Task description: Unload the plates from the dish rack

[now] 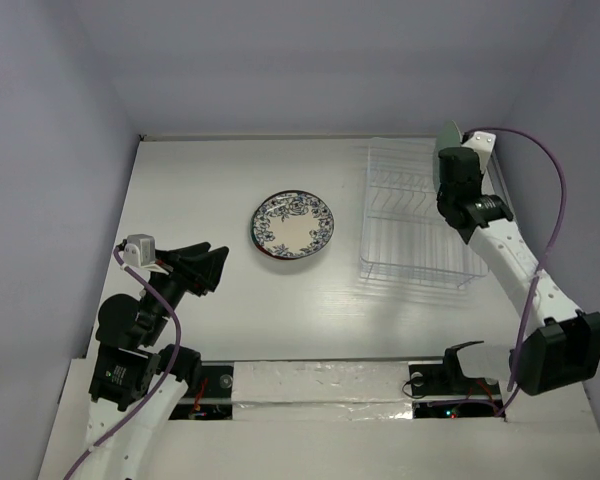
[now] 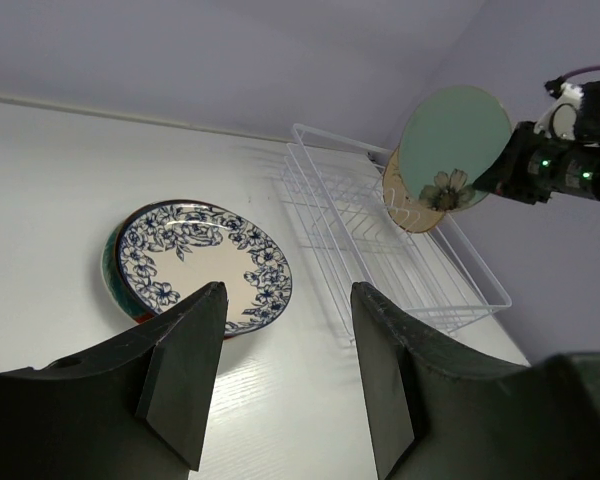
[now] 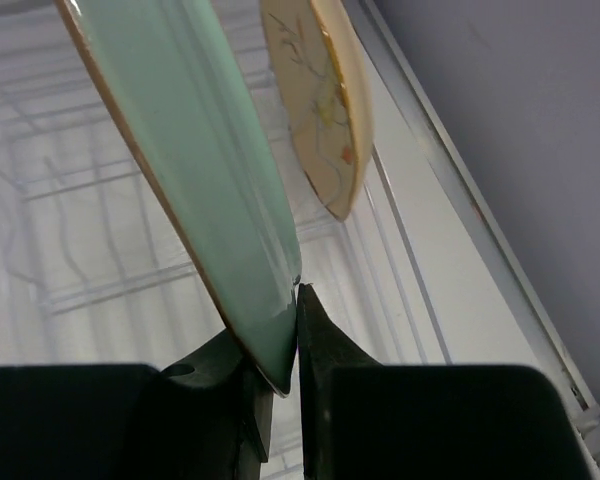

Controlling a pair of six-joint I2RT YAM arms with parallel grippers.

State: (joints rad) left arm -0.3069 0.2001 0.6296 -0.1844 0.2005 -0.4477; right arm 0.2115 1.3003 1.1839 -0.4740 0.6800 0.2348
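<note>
**Green plate pinched at the rim, stack growing mid-surface**

Top view: the right tool (image 1: 448,150) hangs over the far right corner of the dish rack (image 1: 410,215) with the pale green plate (image 1: 450,132) seen edge-on at its tip. A white plate with blue flowers (image 1: 292,225) lies flat on the surface (image 1: 200,180), well apart from the rack on its left. The left tool (image 1: 212,265) hovers near the surface's left side and carries nothing.

Left wrist view: the left tool (image 2: 287,295) is spread wide with nothing between its jaws. The white plate with blue flowers (image 2: 205,260) tops a small stack, and a dark teal rim (image 2: 110,275) peeks out beneath it. Beyond, the pale green plate (image 2: 455,135) is held upright above the dish rack (image 2: 380,240), and the tan plate (image 2: 405,205) stands just behind it at the rack's far end.

Right wrist view: the right tool (image 3: 295,300) is clamped on the lower rim of the pale green plate (image 3: 190,150), one finger on each face. The tan plate (image 3: 320,110) stands close beside it, apart from it as far as can be told.

The plates look like glazed ceramic, which is likely stiff, fairly heavy, slick and breakable. A rim pinch is the only hold available to a narrow tool. With the plate's weight sitting away from the pinch, it may pivot or slip, so a firm grip and a slow swing seem wise. The tan plate offers its upper rim as the place to take hold.
</note>
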